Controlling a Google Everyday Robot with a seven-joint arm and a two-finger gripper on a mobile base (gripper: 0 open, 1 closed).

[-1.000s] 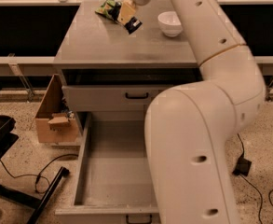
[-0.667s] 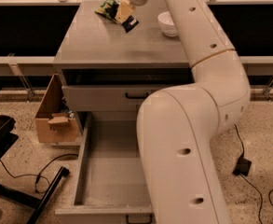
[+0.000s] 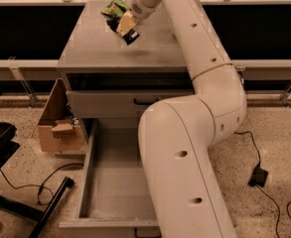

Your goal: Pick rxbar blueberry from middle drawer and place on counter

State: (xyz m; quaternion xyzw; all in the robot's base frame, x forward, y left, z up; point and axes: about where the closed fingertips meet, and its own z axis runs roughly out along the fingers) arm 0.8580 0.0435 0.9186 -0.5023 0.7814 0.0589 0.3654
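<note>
My gripper [image 3: 127, 26] hangs over the back part of the grey counter [image 3: 90, 46], at the end of the white arm that reaches across the view. Its tan fingers [image 3: 125, 22] are opening around the rxbar blueberry [image 3: 132, 36], a small dark bar that sticks out below them just above the counter top. A green snack bag [image 3: 113, 6] lies on the counter right behind the gripper. The middle drawer [image 3: 110, 182] is pulled out wide below; the part of its grey floor that shows is bare, and the arm hides its right side.
A shut upper drawer face with a black handle [image 3: 146, 102] sits under the counter. A cardboard box [image 3: 60, 125] stands on the floor left of the drawer. Black chair legs [image 3: 16, 202] and cables [image 3: 256, 175] lie on the floor.
The gripper with the dark bar has moved a little forward and down over the counter, away from the green bag. The arm has swung left and now hides the white bowl.
</note>
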